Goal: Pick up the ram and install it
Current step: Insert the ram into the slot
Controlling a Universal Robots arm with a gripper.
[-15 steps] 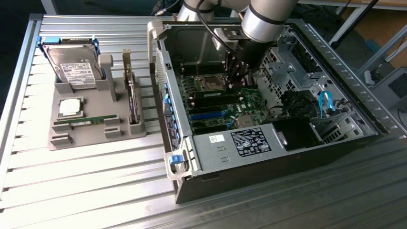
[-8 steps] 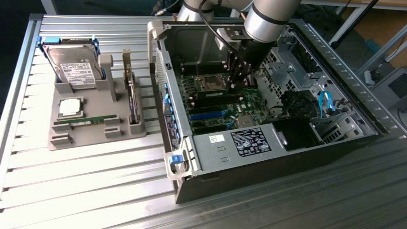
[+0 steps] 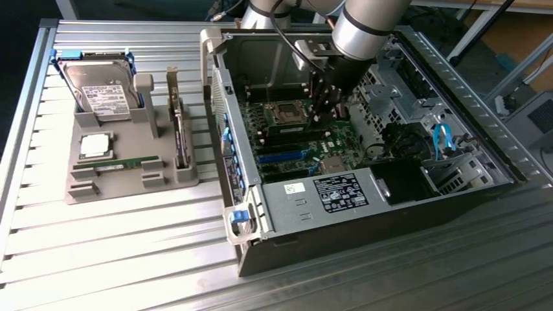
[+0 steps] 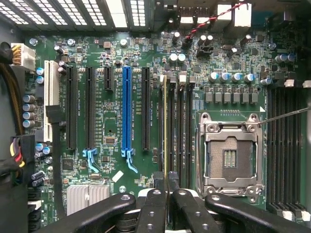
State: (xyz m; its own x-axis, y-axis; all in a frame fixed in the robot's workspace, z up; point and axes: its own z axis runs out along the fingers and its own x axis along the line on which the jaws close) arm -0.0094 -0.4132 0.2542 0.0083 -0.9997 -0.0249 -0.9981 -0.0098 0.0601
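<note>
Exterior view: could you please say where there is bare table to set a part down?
Free: slatted table between the parts holder, the computer case and the view's lower-left edge. Crowded: the holder's slots, and inside the case, where the gripper holds the ram.

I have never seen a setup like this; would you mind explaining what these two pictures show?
This is a robot arm reaching into an open computer case that lies on a slatted metal table. One picture comes from a camera off the arm and takes in the whole scene. The other comes from a camera on the wrist, looking past the gripper at the green main board. The gripper is shut on the ram, a thin stick seen edge-on, lined up along the memory slots beside the empty processor socket. Whether it is seated, I cannot tell. At the exterior view's left, a grey holder carries a hard drive and a silver chip.
</note>
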